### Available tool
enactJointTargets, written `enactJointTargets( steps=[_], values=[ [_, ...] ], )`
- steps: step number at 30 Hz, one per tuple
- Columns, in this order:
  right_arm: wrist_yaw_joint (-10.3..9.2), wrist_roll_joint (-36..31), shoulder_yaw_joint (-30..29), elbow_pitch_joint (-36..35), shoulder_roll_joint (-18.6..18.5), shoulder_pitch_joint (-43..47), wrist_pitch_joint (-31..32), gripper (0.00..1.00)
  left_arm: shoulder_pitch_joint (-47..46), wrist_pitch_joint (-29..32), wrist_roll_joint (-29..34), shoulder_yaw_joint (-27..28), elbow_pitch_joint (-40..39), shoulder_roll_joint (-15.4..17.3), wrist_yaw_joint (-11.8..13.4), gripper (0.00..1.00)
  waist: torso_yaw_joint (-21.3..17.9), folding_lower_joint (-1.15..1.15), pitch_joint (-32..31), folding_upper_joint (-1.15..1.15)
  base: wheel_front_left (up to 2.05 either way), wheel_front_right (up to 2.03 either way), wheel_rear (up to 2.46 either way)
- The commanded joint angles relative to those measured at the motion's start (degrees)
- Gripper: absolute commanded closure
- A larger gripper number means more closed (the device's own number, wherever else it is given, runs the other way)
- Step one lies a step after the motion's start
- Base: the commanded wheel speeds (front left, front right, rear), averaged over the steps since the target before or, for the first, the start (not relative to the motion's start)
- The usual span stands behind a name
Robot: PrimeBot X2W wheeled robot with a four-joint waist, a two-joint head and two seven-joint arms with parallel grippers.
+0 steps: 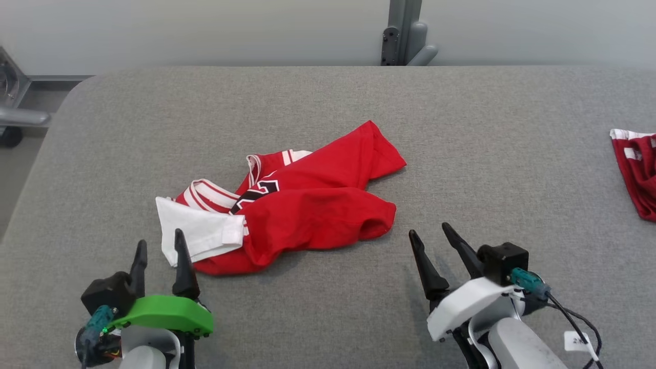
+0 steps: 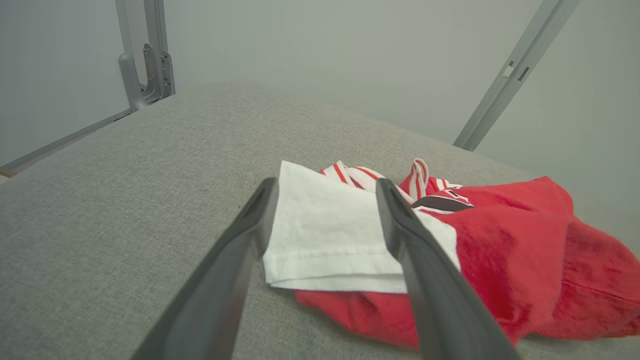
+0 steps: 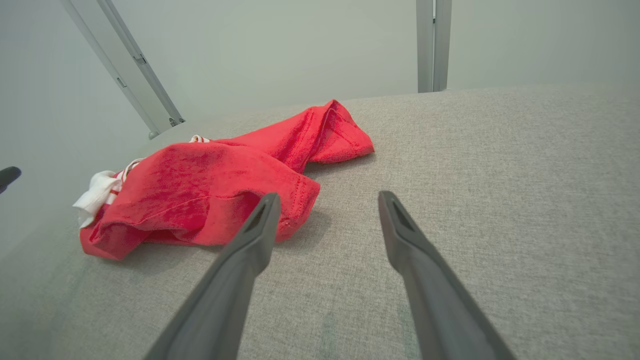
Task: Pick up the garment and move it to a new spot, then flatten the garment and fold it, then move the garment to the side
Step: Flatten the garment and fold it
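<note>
A crumpled red garment [image 1: 307, 205] with white sleeves, striped trim and black lettering lies in a heap near the middle of the grey table [image 1: 461, 128]. My left gripper [image 1: 159, 243] stands open just in front of its white sleeve [image 2: 325, 235], fingers apart on either side of the sleeve's edge and empty. To the right of the heap my right gripper [image 1: 429, 230] is open above bare fabric, close to the garment's red hem [image 3: 295, 200]. The garment [image 3: 210, 190] sits left of the right gripper's fingers [image 3: 260, 225].
A second red and white garment [image 1: 638, 169] lies at the table's right edge. Beyond the far edge stand a metal post [image 1: 405, 31] and a pale wall. The table's left corner is rounded, with floor and a metal frame [image 1: 20, 102] past it.
</note>
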Motion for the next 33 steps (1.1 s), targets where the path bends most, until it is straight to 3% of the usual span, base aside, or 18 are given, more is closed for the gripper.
enactJointTargets(
  steps=[1, 15, 16, 17, 19, 20, 26, 33],
  values=[
    [-0.09, 0.80, 0.73, 1.64, -0.22, -1.52, 0.42, 0.00, 1.32, -0.01, 0.31, -0.62, -0.74, -0.24, -0.12, 0.00, 1.22, 0.00, -0.24, 0.67, 0.00, 0.00, 0.00],
    [-0.09, 11.56, 7.16, 24.72, -0.23, -15.65, 0.60, 0.00, 2.42, -0.01, 0.29, -6.68, -6.04, -1.04, 1.71, 0.00, 7.19, 0.00, 2.57, 0.67, 0.00, 0.00, 0.00],
    [-0.08, 11.56, 7.68, 26.09, -0.23, -16.64, 0.42, 0.08, 2.24, -0.01, 0.46, -6.70, -6.36, -1.05, 1.88, 0.00, 7.40, 0.00, 2.75, 0.67, 0.00, 0.00, 0.00],
    [-0.08, 11.56, 7.68, 26.09, -0.23, -16.64, 0.42, 0.08, 2.24, -0.01, 0.46, -6.70, -6.36, -1.05, 1.88, 0.00, 7.40, 0.00, 2.75, 0.67, 0.00, 0.00, 0.00],
    [-0.09, 12.02, 8.55, 28.47, -0.24, -18.38, 0.12, 0.92, 2.08, -0.02, 0.74, -6.72, -6.86, -1.07, 2.09, 0.00, 7.65, 0.00, 2.97, 0.67, 0.00, 0.00, 0.00],
    [-0.08, 11.96, 8.98, 29.53, -0.24, -19.20, -0.12, 1.00, 2.02, -0.02, 0.82, -6.59, -7.25, -1.07, 2.08, 0.00, 7.72, 0.00, 3.03, 0.67, 0.00, 0.00, 0.00],
    [-0.09, 10.45, 9.15, 32.67, -1.81, -24.20, -1.27, 1.00, 2.39, -0.02, 1.34, -5.47, -9.36, -1.10, 2.40, 0.00, 6.60, 0.00, 2.98, 0.67, 0.00, 0.00, 0.00],
    [-0.09, 7.90, 7.35, 31.63, -6.02, -31.00, -1.60, 1.00, 2.36, -0.02, 1.43, -5.39, -10.62, -1.10, 2.39, 0.00, 4.44, 0.00, 2.63, 0.67, 0.00, 0.00, 0.00]
  ],
)
